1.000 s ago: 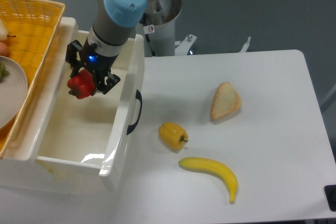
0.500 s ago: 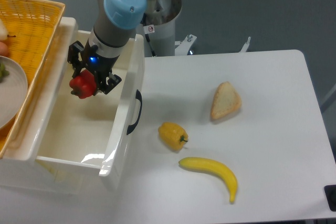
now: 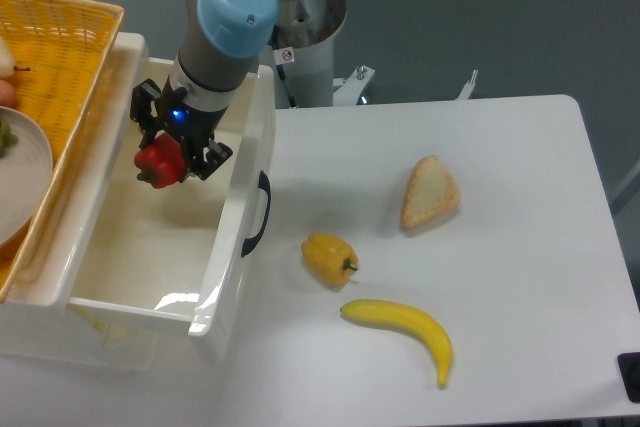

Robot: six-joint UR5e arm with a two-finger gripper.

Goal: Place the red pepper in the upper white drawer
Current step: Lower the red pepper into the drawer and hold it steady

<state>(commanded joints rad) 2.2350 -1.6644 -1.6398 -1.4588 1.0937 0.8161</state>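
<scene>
Gripper [image 3: 167,159] clamped on the red pepper [image 3: 157,164], held over the open interior of the upper white drawer [image 3: 245,172], toward its rear half and clear of the white floor below. Judged to be the delivery step, carrying done and release not yet made. Next move, by that reading: straight down between the deep walls, well inside the near wall with the black curved handle [image 3: 259,213], then fingers apart with the pepper low enough not to bounce or roll. Little margin on the left, with the yellow wicker basket [image 3: 62,57] overhanging that edge and a plate rim [image 3: 38,157] showing beside it.

Elsewhere on the white table [image 3: 520,167]: a yellow pepper [image 3: 329,258] just right of the drawer front, a banana [image 3: 402,332] near it toward the front edge, a slice of bread [image 3: 430,193] farther right, all well apart from the gripper. Behind, a plain grey wall [image 3: 480,7] and the arm's pedestal [image 3: 310,42] at the table's rear.
</scene>
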